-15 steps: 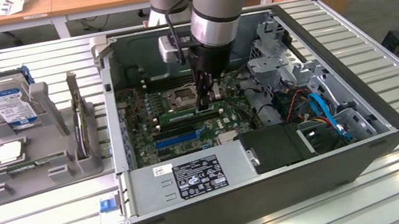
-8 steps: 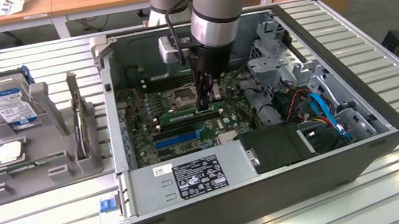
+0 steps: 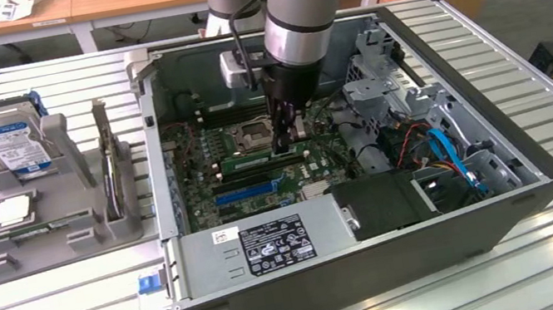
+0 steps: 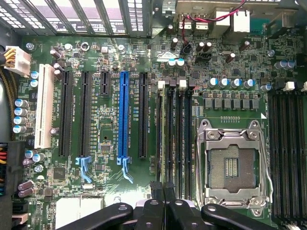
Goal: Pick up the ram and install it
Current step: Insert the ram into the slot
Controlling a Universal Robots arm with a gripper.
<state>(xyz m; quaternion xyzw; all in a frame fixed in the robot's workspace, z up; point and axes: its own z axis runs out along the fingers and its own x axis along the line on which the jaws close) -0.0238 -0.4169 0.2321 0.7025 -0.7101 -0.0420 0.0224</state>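
Exterior view: gripper fully closed, nothing held, tips touching green ram seated on motherboard.

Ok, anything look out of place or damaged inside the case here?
Nothing stands out. The ram stands on edge along the memory slots, level as far as the exterior view shows, with the shut claw directly over it. No spills or damage show; the processor socket is empty.

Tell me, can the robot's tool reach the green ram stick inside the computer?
Probably yes. The shut tool hangs inside the open computer case, its tip right by the ram on the motherboard, and nothing seems to stand between them.
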